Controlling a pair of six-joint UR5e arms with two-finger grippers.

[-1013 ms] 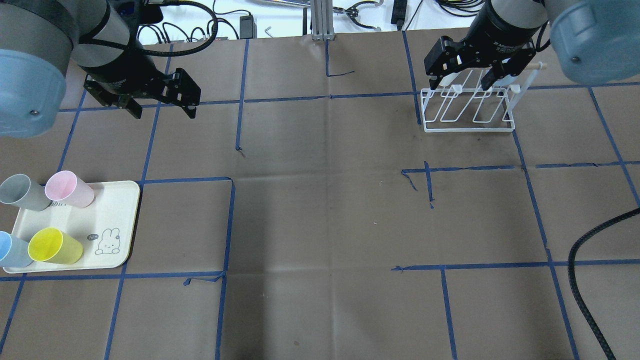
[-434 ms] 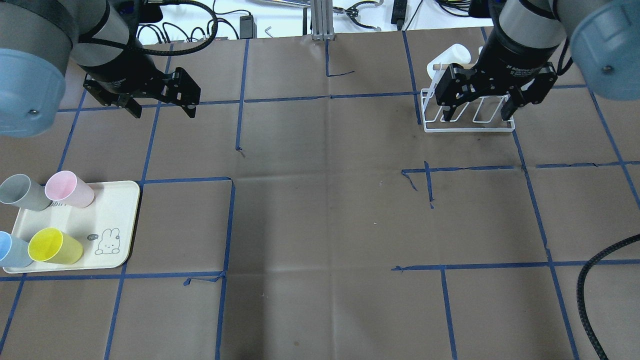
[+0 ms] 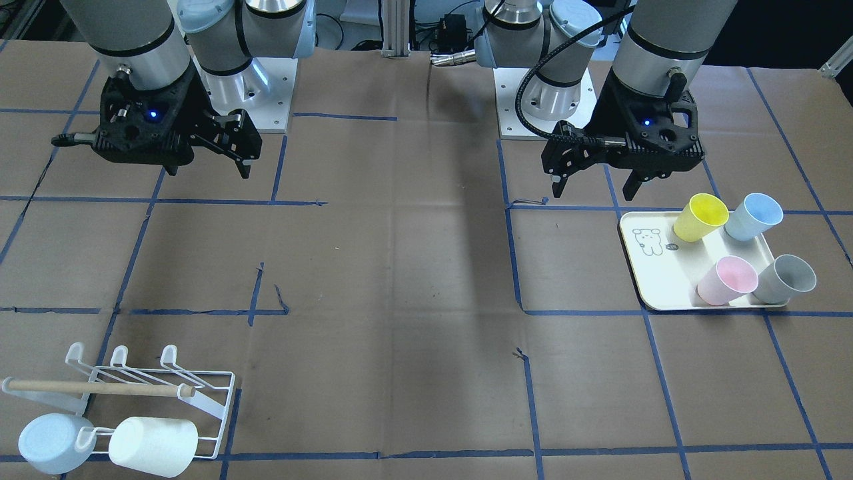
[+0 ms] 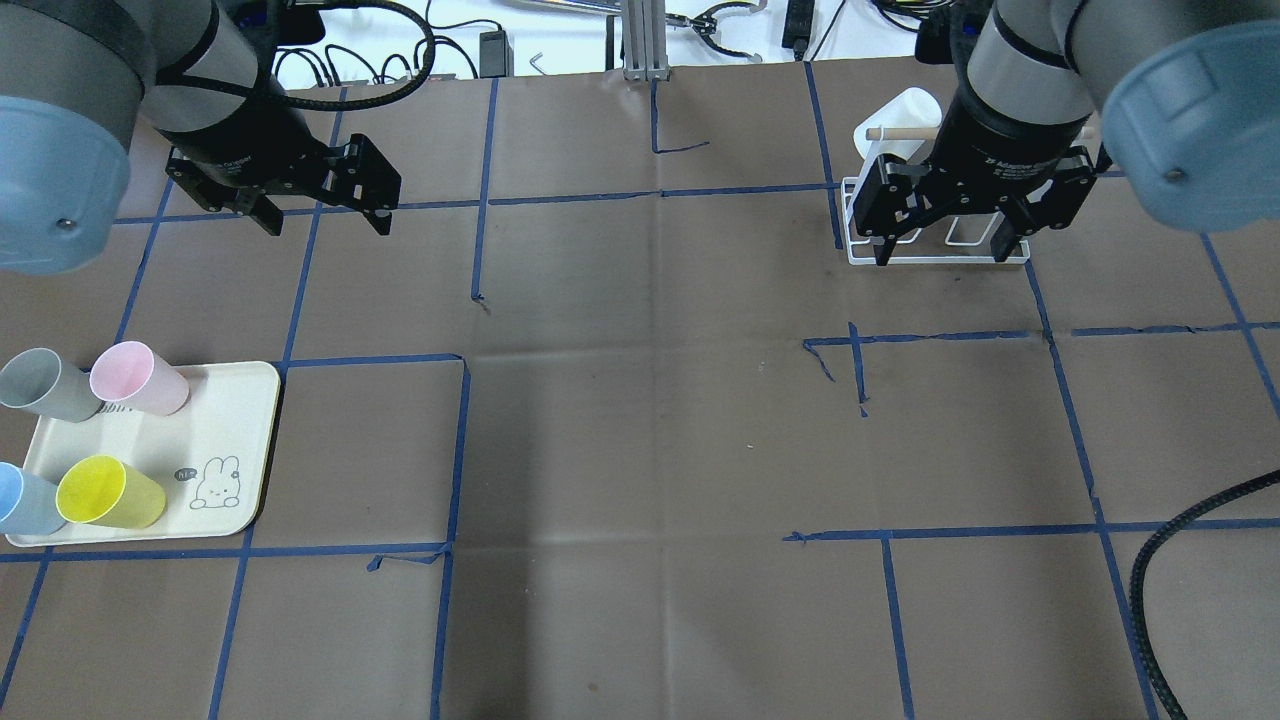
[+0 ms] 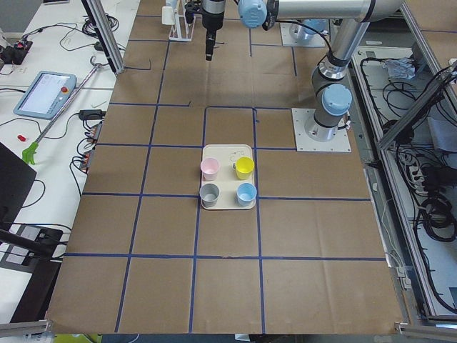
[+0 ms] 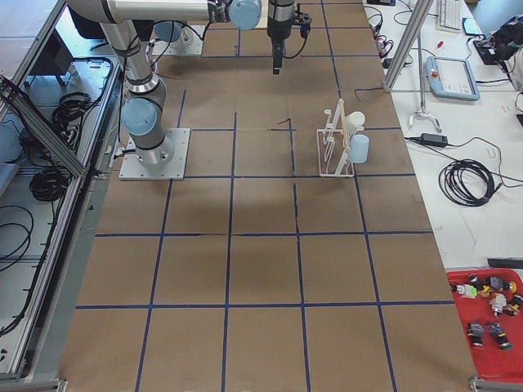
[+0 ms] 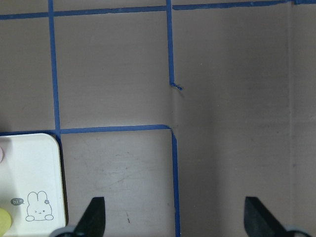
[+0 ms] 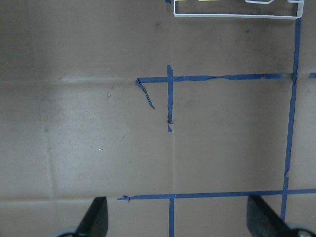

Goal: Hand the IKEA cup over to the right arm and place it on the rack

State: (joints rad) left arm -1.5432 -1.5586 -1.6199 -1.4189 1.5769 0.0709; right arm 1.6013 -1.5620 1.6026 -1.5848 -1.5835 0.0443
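Note:
Four cups lie on a cream tray (image 4: 215,430): grey (image 4: 45,385), pink (image 4: 140,378), blue (image 4: 20,500) and yellow (image 4: 105,492). The white wire rack (image 3: 213,383) holds a white cup (image 3: 153,445) and a pale blue cup (image 3: 50,443) on its prongs. My right gripper (image 4: 942,248) is open and empty, above the near edge of the rack (image 4: 935,260). My left gripper (image 4: 328,225) is open and empty, high above the table and behind the tray. The right wrist view shows only the rack's rim (image 8: 237,15) at the top.
Brown paper with blue tape lines covers the table. A black cable (image 4: 1150,580) curls in at the front right. The tray's corner with a bunny drawing (image 7: 29,168) shows in the left wrist view. Cables and tools lie past the table's far edge.
My right gripper has drawn back from over the rack's cups toward the rack's near edge, staying open. The white cup on the rack now shows. The left arm has not moved.

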